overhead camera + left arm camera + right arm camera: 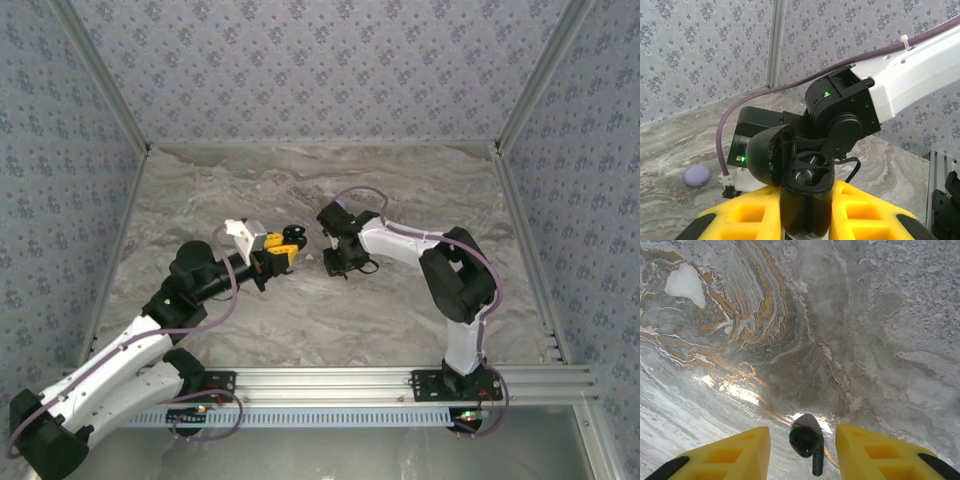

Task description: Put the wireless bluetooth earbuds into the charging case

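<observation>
My left gripper (805, 195) is shut on the black charging case (807, 172), gripping its body between the yellow fingers (742, 215). The case is held above the table with its lid (767, 155) swung open to the left. Its two sockets are dark and glossy, and I cannot tell whether either holds an earbud. In the top view the left gripper (288, 248) and the case (294, 238) sit mid-table, beside the right gripper (336, 264). One black earbud (807, 442) lies on the marble. My right gripper (802, 435) stands open around it, its fingers (745, 450) not touching it.
A lilac round disc (697, 176) lies on the marble table (300, 190) to the left, beyond the case. The right arm's wrist (840, 115) is close behind the open case. Patterned walls (300, 60) enclose the table on three sides.
</observation>
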Tool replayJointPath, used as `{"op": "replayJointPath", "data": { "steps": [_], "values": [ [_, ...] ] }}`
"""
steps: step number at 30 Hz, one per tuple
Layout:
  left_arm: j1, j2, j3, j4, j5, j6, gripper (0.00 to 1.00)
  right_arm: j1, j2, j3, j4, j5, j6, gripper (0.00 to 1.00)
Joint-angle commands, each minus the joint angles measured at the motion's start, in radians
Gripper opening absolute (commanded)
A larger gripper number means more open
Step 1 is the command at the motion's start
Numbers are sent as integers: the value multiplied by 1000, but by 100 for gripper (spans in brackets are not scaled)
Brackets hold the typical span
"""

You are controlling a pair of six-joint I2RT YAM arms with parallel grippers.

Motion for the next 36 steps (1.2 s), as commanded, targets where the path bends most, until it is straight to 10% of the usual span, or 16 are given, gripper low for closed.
{"op": "replayJointPath", "data": {
  "steps": [1,36],
  "values": [
    [-6,0,27,20,2,0,22,15,28,37,-63,36,-10,39],
    [-6,5,23,28,1,-4,22,40,111,77,-116,100,-7,31]
  ]
}}
